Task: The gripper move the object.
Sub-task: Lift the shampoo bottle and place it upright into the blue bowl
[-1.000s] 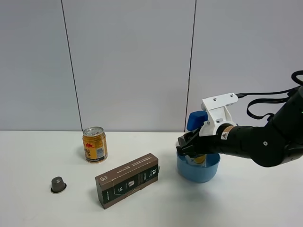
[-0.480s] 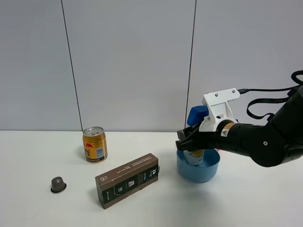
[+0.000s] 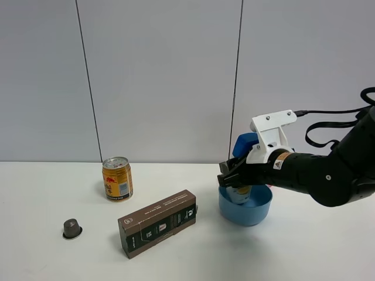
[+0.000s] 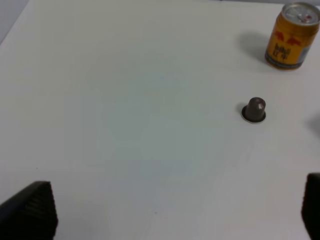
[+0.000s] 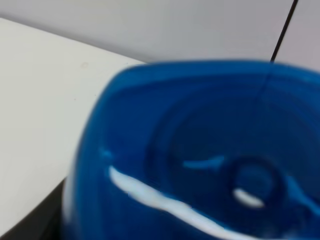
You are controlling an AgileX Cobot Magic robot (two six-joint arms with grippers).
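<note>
Setting: white table point(image 3: 47, 257) against a grey panelled wall point(image 3: 158, 76).
Shampoo bottle point(image 3: 245, 144): upright at the right of the table, blue cap on top, lower end inside the blue bowl point(image 3: 246, 213); whether it rests on the bowl's floor I cannot tell.
Right gripper point(image 3: 234, 178): jaws clamped narrow on the bottle's body below the cap (a side grip probably suits carrying so tall a thing upright).
Left gripper point(image 4: 170, 210): fingertips wide apart, holding nothing, over bare table on the left.
Bystanders: drink can point(image 3: 117, 179), brown box point(image 3: 158, 223) and coffee capsule point(image 3: 72, 228) lie left of the bowl, apart from the bottle.
</note>
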